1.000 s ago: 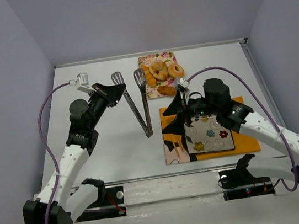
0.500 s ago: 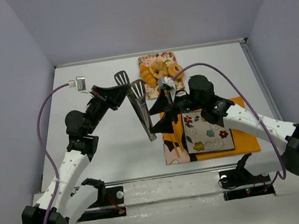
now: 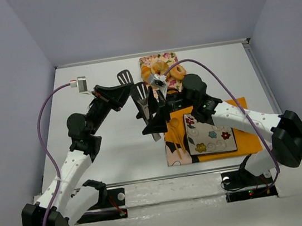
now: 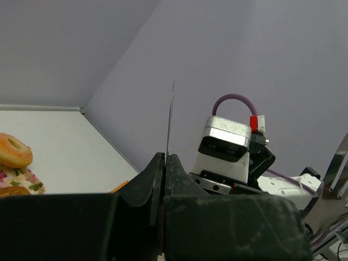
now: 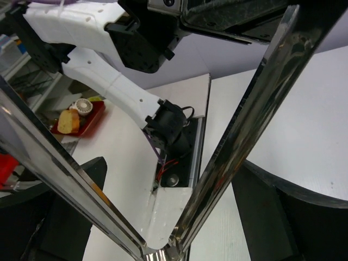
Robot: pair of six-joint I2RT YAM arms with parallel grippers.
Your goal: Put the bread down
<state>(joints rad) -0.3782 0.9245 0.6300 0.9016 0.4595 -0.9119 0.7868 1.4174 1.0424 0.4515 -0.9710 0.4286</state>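
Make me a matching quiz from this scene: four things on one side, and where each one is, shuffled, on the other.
Things:
1. tongs
2. bread
3. orange cloth
4. flowered plate

Places:
A. on the floral tray at the far edge
B. lying on the orange cloth
C. held by the left gripper
D. spread flat on the table, right of centre

Pairs: 1-C, 2-A, 3-D, 4-B
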